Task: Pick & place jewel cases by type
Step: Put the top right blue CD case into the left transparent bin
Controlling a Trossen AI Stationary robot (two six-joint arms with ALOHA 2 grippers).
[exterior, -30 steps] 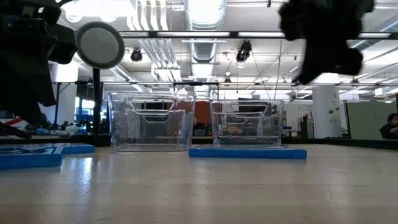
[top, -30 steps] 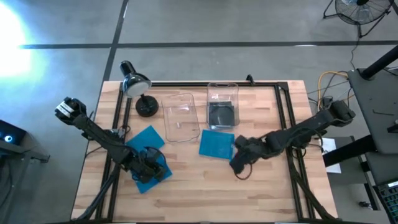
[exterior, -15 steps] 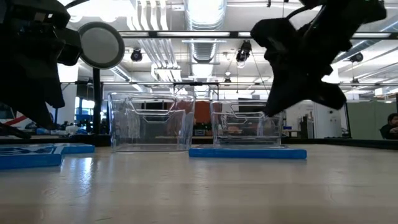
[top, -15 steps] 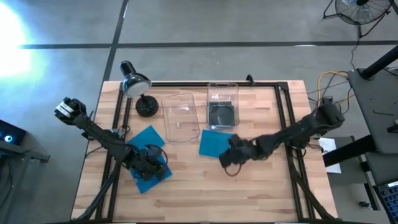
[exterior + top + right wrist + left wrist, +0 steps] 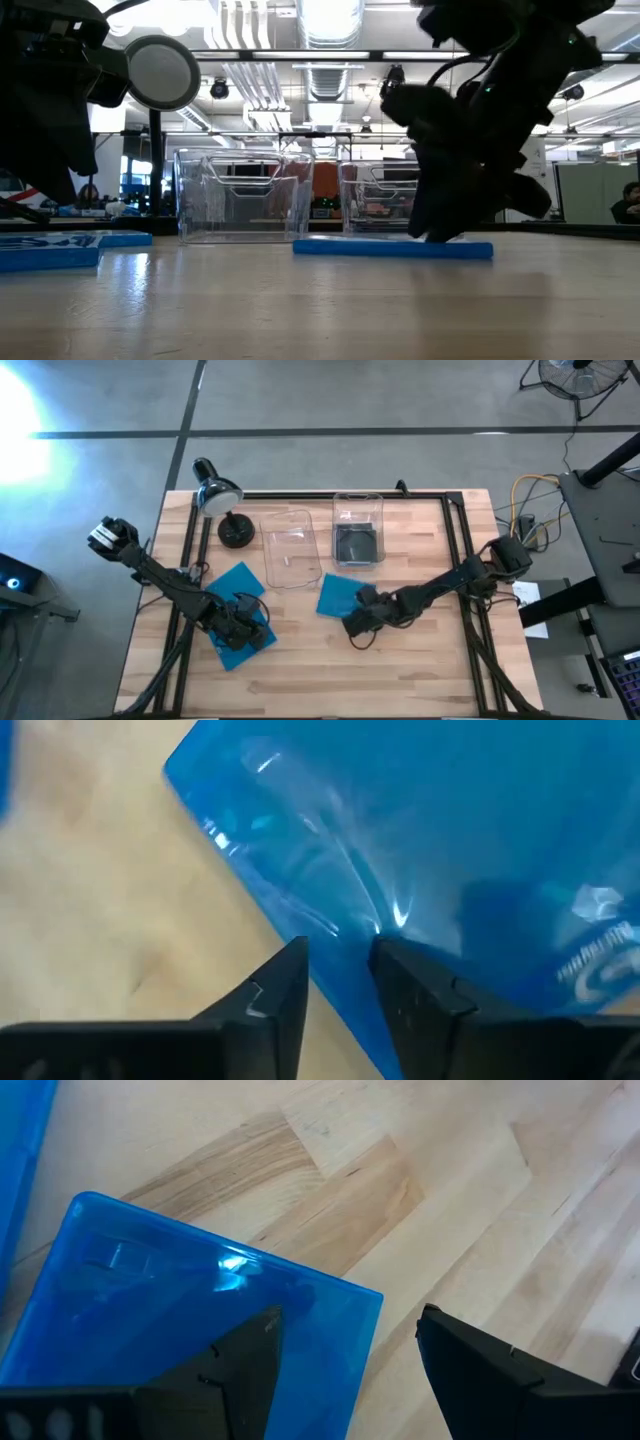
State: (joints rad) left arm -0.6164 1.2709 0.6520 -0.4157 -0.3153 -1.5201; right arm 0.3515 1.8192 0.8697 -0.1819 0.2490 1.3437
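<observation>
- Sorting barely begun: one dark grey jewel case (image 5: pixel 356 545) lies in the right clear bin (image 5: pixel 357 500) near the tabletop's far edge; the left clear bin (image 5: pixel 288 547) beside it looks empty.
- Three blue cases are not yet binned.
- Middle blue jewel case (image 5: pixel 337 594) lies flat on the tabletop just in front of the bins; the right gripper (image 5: pixel 358 622) is down at its near edge, jaws narrowly parted astride the case's rim in the right wrist view (image 5: pixel 330 990). Not closed on it yet, by my reading.
- Left gripper (image 5: pixel 243 628) sits over the near-left blue jewel case (image 5: pixel 245 640), toward the tabletop's left edge; jaws wide, one finger (image 5: pixel 235 1370) over the case, the other over bare wood. Nothing held.
- Another blue case (image 5: pixel 236 582) lies just beyond it, flat on the tabletop (image 5: pixel 400 670).
- Desk lamp (image 5: pixel 222 500) stands at the far left corner, out of the way.
- Left to do, as judged: grip and bin all three blue cases, likely in the empty bin.
</observation>
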